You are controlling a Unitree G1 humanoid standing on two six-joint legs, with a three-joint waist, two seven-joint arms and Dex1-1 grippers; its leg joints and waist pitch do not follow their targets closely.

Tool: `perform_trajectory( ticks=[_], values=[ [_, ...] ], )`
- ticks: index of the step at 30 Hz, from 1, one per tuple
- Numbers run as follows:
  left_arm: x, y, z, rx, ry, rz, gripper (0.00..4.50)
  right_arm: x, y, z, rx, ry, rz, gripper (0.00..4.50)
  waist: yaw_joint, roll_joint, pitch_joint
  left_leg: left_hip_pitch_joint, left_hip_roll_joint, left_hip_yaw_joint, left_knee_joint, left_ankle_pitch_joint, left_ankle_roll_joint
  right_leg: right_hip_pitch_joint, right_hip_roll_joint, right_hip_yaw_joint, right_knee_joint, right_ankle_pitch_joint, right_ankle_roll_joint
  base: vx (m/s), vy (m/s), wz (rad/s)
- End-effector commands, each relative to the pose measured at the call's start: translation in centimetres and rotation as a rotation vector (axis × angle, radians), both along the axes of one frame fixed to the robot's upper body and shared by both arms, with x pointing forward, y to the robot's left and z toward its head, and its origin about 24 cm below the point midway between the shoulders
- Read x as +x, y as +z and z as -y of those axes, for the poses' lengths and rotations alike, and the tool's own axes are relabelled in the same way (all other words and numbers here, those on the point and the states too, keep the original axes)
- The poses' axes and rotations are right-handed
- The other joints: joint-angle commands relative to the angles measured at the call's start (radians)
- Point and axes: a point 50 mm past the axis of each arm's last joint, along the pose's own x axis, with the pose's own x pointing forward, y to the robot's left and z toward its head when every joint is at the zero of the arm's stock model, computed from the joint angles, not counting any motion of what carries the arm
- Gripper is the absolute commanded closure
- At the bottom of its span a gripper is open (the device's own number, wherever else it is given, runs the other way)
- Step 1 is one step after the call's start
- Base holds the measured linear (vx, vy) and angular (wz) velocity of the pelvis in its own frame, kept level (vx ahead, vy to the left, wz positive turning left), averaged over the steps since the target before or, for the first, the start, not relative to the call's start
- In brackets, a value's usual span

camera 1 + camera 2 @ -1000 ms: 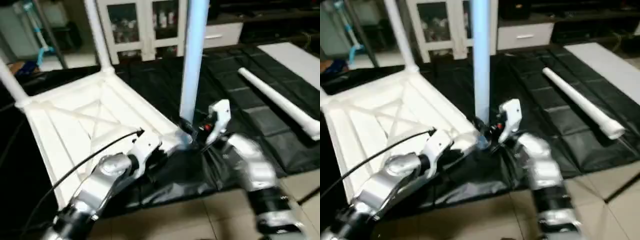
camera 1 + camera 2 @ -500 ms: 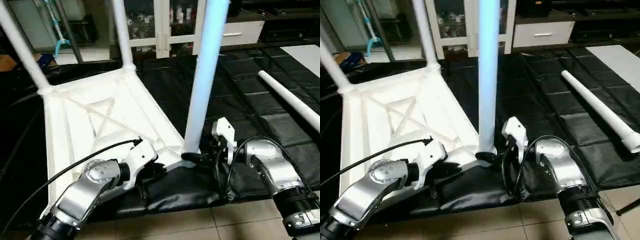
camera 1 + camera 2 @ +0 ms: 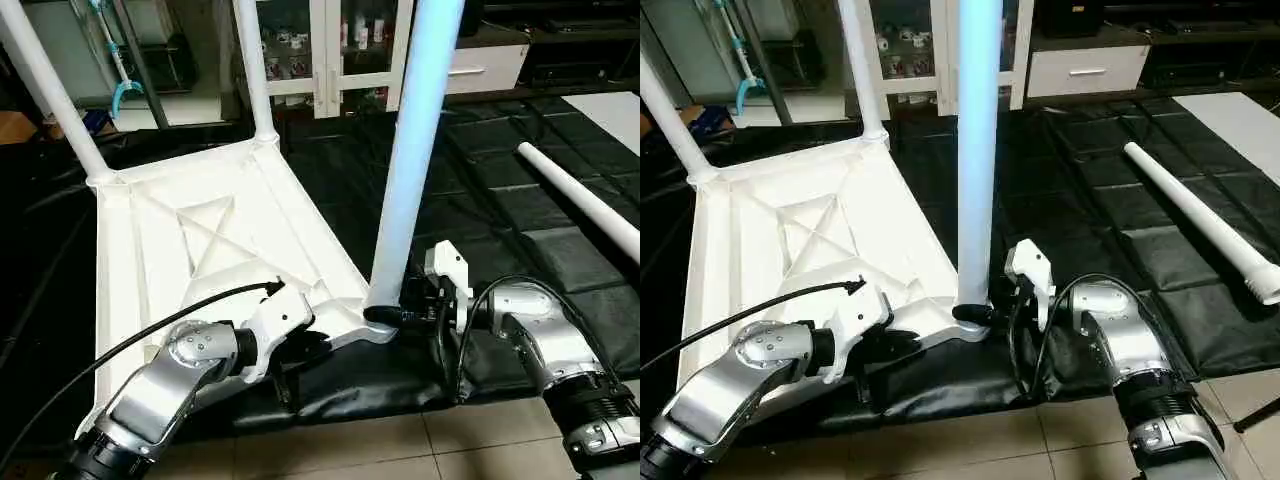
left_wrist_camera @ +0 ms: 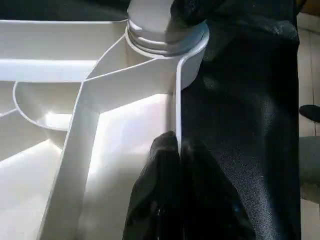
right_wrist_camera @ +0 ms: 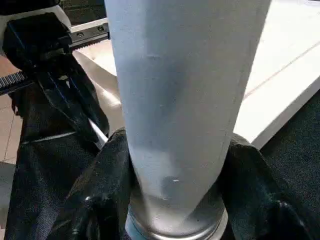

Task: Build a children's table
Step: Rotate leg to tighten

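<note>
At the near socket, leg [image 3: 978,150] stays gripped.

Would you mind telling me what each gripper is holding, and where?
The right gripper grips the upright leg at its base; the left gripper pinches the tabletop's edge rim.

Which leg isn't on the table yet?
The leg lying flat on the black mat, to the right. The other three stand upright in the top.
</note>
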Motion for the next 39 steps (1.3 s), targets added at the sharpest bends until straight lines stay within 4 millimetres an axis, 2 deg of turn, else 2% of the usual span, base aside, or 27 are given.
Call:
perform_trajectory(
  ticks=[1,4,6,7,8,9,10,13,14,15,16,19,20,21,22,24,26,28,31,33,34,36,37,38,39],
  values=[
    [-1.0,-1.5,-0.3,0.046,-0.024,-0.09,4.5,0.2,0.4,0.3,0.036,-0.018,0.011,2.43,0.0,-0.014,-0.062,0.015,0.043,-0.016,-0.077,-0.223,0.087,0.04,-0.013,0.021,-0.048,-0.18,-0.259,0.0,0.0,0.0],
    [-0.9,-1.5,-0.3,0.044,-0.015,-0.088,4.5,0.3,0.3,0.1,0.055,-0.051,0.011,2.47,-0.001,-0.015,-0.062,0.015,0.043,-0.016,-0.077,-0.222,0.088,0.04,-0.013,0.021,-0.049,-0.186,-0.259,0.0,0.0,0.0],
    [-0.7,-1.5,-0.2,0.041,0.01,-0.075,4.5,0.8,0.0,0.0,0.052,-0.137,0.025,2.49,-0.001,-0.015,-0.061,0.015,0.043,-0.015,-0.077,-0.225,0.086,0.039,-0.013,0.021,-0.049,-0.194,-0.258,0.0,0.0,0.0],
    [-0.2,-1.6,-0.1,0.042,0.047,-0.055,4.5,1.2,-0.3,-0.1,0.043,-0.21,0.036,2.49,-0.003,-0.014,-0.059,0.014,0.043,-0.015,-0.079,-0.237,0.079,0.037,-0.014,0.022,-0.052,-0.214,-0.255,0.0,0.0,0.0],
    [-0.2,-1.6,-0.1,0.042,0.047,-0.055,4.5,1.2,-0.3,-0.1,0.043,-0.211,0.036,2.5,-0.008,-0.014,-0.055,0.011,0.041,-0.017,-0.083,-0.27,0.063,0.039,-0.014,0.02,-0.057,-0.265,-0.24,0.0,0.0,0.0],
    [0.1,-1.6,0.0,0.043,0.068,-0.045,4.5,1.5,-0.5,-0.2,0.036,-0.247,0.041,2.51,-0.008,-0.015,-0.056,0.013,0.041,-0.018,-0.084,-0.287,0.053,0.04,-0.015,0.019,-0.058,-0.292,-0.23,0.0,0.0,0.0],
    [1.1,-1.6,0.3,0.053,0.143,-0.01,4.5,2.0,-1.0,-0.5,0.016,-0.357,0.053,2.51,-0.013,-0.016,-0.055,0.016,0.041,-0.018,-0.084,-0.315,0.039,0.032,-0.013,0.02,-0.062,-0.323,-0.216,0.0,0.0,0.0],
    [1.5,-1.6,0.4,0.056,0.171,0.002,4.5,2.2,-1.2,-0.6,0.011,-0.395,0.055,2.52,-0.028,-0.016,-0.052,0.017,0.039,-0.024,-0.089,-0.39,0.005,0.029,-0.014,0.017,-0.072,-0.409,-0.182,0.0,0.0,0.0],
    [2.0,-1.6,0.6,0.05,0.213,0.006,4.5,2.4,-1.4,-0.9,0.01,-0.454,0.056,2.53,-0.028,-0.016,-0.052,0.017,0.039,-0.024,-0.089,-0.39,0.005,0.029,-0.014,0.017,-0.072,-0.409,-0.182,0.0,0.0,0.0],
    [3.4,-1.5,1.3,0.049,0.333,0.03,4.5,3.0,-2.0,-1.8,-0.002,-0.621,0.058,2.53,-0.035,-0.017,-0.048,0.016,0.038,-0.024,-0.09,-0.417,-0.004,0.023,-0.013,0.017,-0.078,-0.445,-0.163,0.0,0.0,0.0],
    [4.2,-1.4,1.6,0.044,0.391,0.045,4.5,3.3,-2.2,-2.3,-0.009,-0.704,0.061,2.53,-0.038,-0.012,-0.048,0.023,0.036,-0.025,-0.089,-0.434,-0.02,0.018,-0.015,0.015,-0.084,-0.481,-0.152,0.0,0.0,0.0],
    [5.2,-1.2,2.1,0.042,0.466,0.082,4.5,3.6,-2.6,-3.2,-0.025,-0.816,0.065,2.54,-0.052,-0.016,-0.05,0.017,0.031,-0.031,-0.091,-0.463,-0.024,0.018,-0.014,0.008,-0.093,-0.517,-0.119,-0.035,0.002,-0.02],
    [5.7,-1.1,2.5,0.037,0.499,0.096,4.5,3.7,-2.6,-3.8,-0.02,-0.882,0.065,2.54,-0.054,-0.013,-0.049,0.018,0.031,-0.032,-0.09,-0.47,-0.023,0.015,-0.014,0.008,-0.094,-0.521,-0.116,0.0,0.0,0.0],
    [6.1,-1.0,2.7,0.037,0.521,0.115,4.5,3.8,-2.6,-4.5,-0.006,-0.915,0.059,2.54,-0.061,-0.016,-0.048,0.019,0.028,-0.031,-0.088,-0.483,-0.018,0.011,-0.013,0.006,-0.1,-0.538,-0.11,0.0,0.0,0.0],
    [6.5,-0.9,3.0,0.034,0.531,0.13,4.5,3.8,-2.6,-5.4,0.003,-0.935,0.062,2.54,-0.064,-0.015,-0.051,0.019,0.027,-0.033,-0.088,-0.489,-0.014,0.012,-0.014,0.003,-0.102,-0.556,-0.102,0.0,0.0,0.0],
    [6.8,-0.7,3.5,0.023,0.54,0.141,4.5,3.8,-2.2,-6.6,0.028,-0.943,0.071,2.54,-0.062,-0.013,-0.05,0.022,0.028,-0.034,-0.088,-0.507,-0.011,0.006,-0.014,0.002,-0.106,-0.564,-0.096,0.0,0.0,0.0],
    [6.8,-0.7,3.7,0.019,0.532,0.139,4.5,3.9,-1.9,-7.2,0.049,-0.94,0.084,2.54,-0.064,-0.013,-0.049,0.017,0.03,-0.037,-0.091,-0.515,-0.01,0.01,-0.015,0.001,-0.104,-0.553,-0.095,0.0,0.0,0.0],
    [6.5,-0.8,3.7,0.024,0.486,0.142,4.5,3.9,-0.7,-8.6,0.172,-0.843,0.096,2.55,-0.065,-0.013,-0.05,0.014,0.032,-0.038,-0.093,-0.519,-0.009,0.012,-0.016,0.0,-0.103,-0.538,-0.096,0.0,0.0,0.0],
    [6.1,-1.0,3.5,0.023,0.442,0.14,4.5,3.5,0.1,-8.8,0.263,-0.757,0.086,2.55,-0.061,-0.012,-0.053,0.008,0.035,-0.037,-0.095,-0.485,0.003,0.017,-0.018,0.005,-0.094,-0.463,-0.124,0.0,0.0,0.0],
    [5.9,-1.0,3.4,0.023,0.427,0.141,4.5,3.4,0.3,-8.9,0.291,-0.73,0.085,2.55,-0.058,-0.013,-0.054,0.005,0.037,-0.034,-0.096,-0.465,0.012,0.02,-0.018,0.008,-0.09,-0.423,-0.139,0.0,0.0,0.0],
    [5.6,-1.1,3.3,0.016,0.399,0.137,4.5,3.3,0.8,-8.6,0.294,-0.707,0.123,1.99,-0.057,-0.013,-0.055,0.005,0.037,-0.032,-0.095,-0.439,0.015,0.02,-0.017,0.01,-0.086,-0.39,-0.154,0.0,0.0,0.0],
    [4.9,-1.1,3.2,-0.002,0.331,0.123,4.5,3.2,1.4,-7.8,0.296,-0.684,0.164,1.99,-0.054,-0.015,-0.058,0.002,0.037,-0.03,-0.094,-0.407,0.031,0.027,-0.019,0.012,-0.081,-0.342,-0.171,0.03,-0.007,-0.01],
    [4.5,-1.2,3.0,-0.006,0.3,0.113,4.5,3.3,1.6,-7.3,0.303,-0.683,0.172,1.78,-0.057,-0.016,-0.056,-0.006,0.039,-0.032,-0.095,-0.393,0.041,0.032,-0.019,0.012,-0.076,-0.332,-0.171,0.0,0.0,0.0],
    [4.1,-1.2,2.8,-0.003,0.272,0.105,4.5,3.4,1.8,-6.8,0.308,-0.678,0.171,1.78,-0.059,-0.016,-0.054,-0.008,0.038,-0.032,-0.095,-0.392,0.045,0.032,-0.019,0.012,-0.074,-0.338,-0.171,0.0,0.0,0.0],
    [3.7,-1.3,2.6,0.002,0.24,0.098,4.5,3.4,2.0,-6.2,0.314,-0.661,0.167,1.68,-0.057,-0.014,-0.056,0.0,0.039,-0.03,-0.092,-0.386,0.044,0.028,-0.02,0.014,-0.075,-0.344,-0.174,0.0,0.0,0.0]
  ],
)
